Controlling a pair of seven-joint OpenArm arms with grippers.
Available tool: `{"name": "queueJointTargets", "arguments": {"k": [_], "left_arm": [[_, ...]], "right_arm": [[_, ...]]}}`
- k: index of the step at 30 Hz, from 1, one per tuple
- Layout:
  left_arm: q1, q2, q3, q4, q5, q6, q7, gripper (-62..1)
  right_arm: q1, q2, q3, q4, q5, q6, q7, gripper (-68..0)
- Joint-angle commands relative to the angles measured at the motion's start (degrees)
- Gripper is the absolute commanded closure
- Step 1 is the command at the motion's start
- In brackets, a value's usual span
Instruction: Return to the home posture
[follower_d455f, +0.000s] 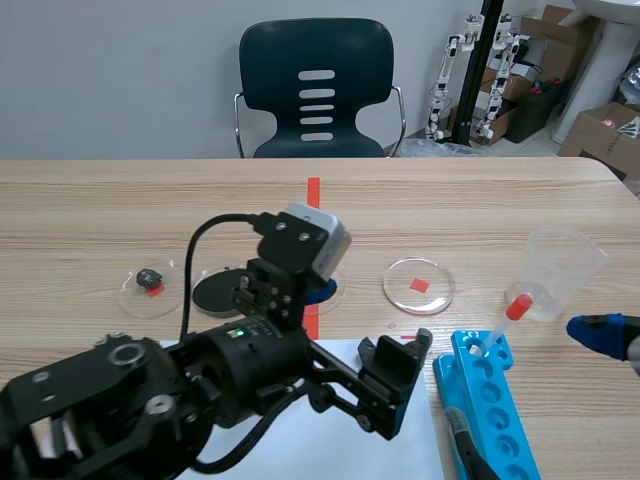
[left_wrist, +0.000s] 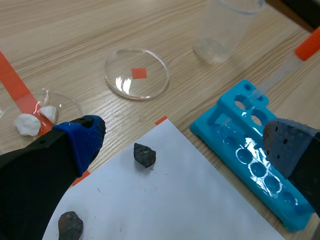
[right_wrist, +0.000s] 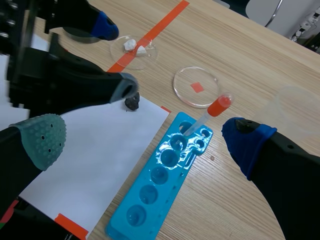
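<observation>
Risk: we think the tube (follower_d455f: 505, 320) leaning in the blue rack (follower_d455f: 490, 400) could get knocked over. The right gripper (right_wrist: 144, 139) is close to it, and a careless swing back would hit it.
Another risk: the clear cup (follower_d455f: 562, 265) at the right looks light, so a bump from that arm may tip it.
Left gripper (left_wrist: 186, 142): we see it wide open, holding nothing. It hangs over the white paper (left_wrist: 165, 200) in the near middle, above a small dark stone (left_wrist: 144, 155).
Right gripper: wide open too, nothing in it, at the near right by the rack.
</observation>
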Motion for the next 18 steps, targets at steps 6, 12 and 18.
{"name": "queueJointTargets", "arguments": {"k": [6, 12, 18], "left_arm": [[13.7, -5.8, -11.8, 6.0, 6.0, -12.3, -7.1, -62.3], [28.2, -8.1, -24.1, 11.9, 11.0, -17.6, -15.3, -62.3], [41.6, -8.3, -33.5, 17.8, 17.0, -18.3, -26.5, -62.3]], "right_arm": [[-0.1, 0.5, 0.2, 0.1, 0.6, -0.2, 0.9, -67.9], [-0.1, 0.5, 0.2, 0.1, 0.6, -0.2, 0.9, -67.9], [-0.1, 0.5, 0.2, 0.1, 0.6, -0.2, 0.9, -67.9]]}}
